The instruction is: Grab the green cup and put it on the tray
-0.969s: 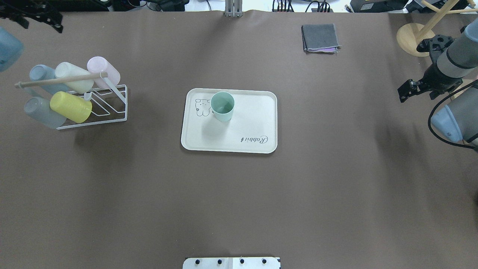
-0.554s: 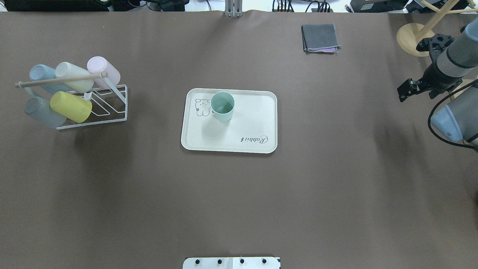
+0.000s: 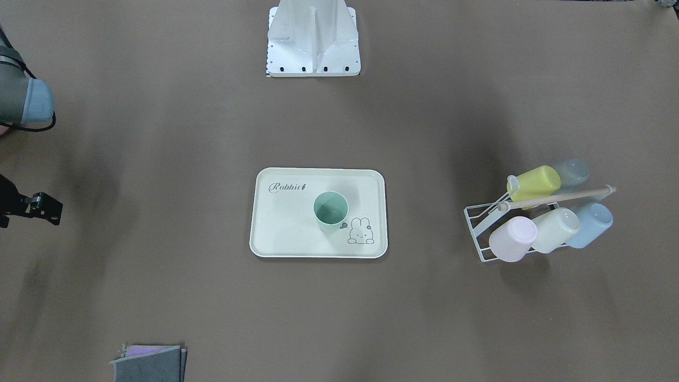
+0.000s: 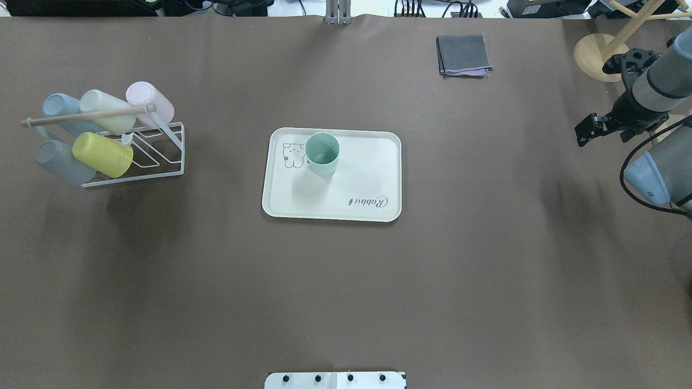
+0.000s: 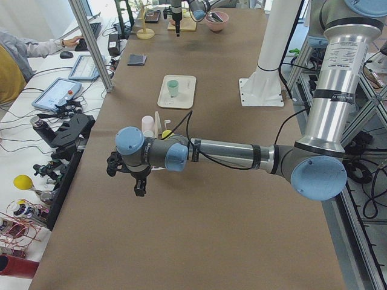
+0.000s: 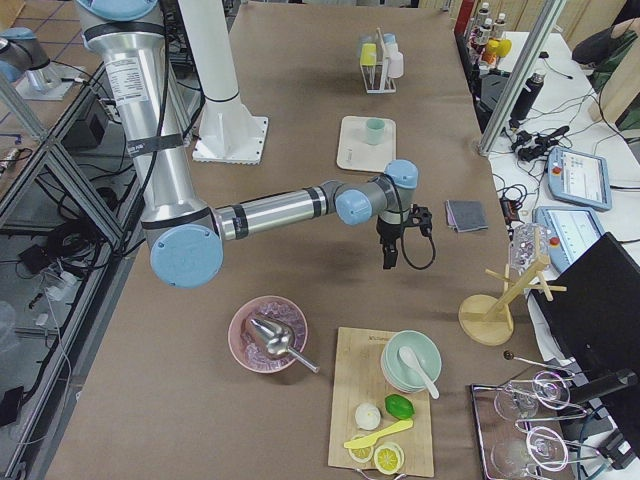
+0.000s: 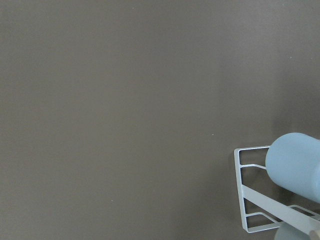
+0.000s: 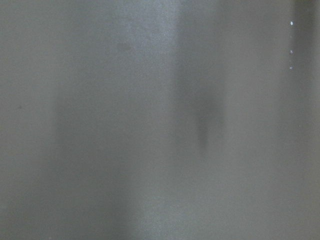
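Green cup (image 4: 322, 153): pale mint plastic tumbler, handleless, slightly tapered, upright, mouth up, empty; stands on tray (image 4: 361, 167), just beside bunny drawing (image 4: 294, 155), away from "Rabbit" script (image 4: 367, 201). Tray: cream, rectangular, rounded corners, flat.

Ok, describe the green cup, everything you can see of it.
The green cup is a pale mint tumbler: plain, handleless, slightly narrower at the base, and plastic by the look of it. It stands upright with its mouth up and looks empty inside. It sits on the cream tray, toward one long edge, right beside the bunny drawing. Only the tray touches it.
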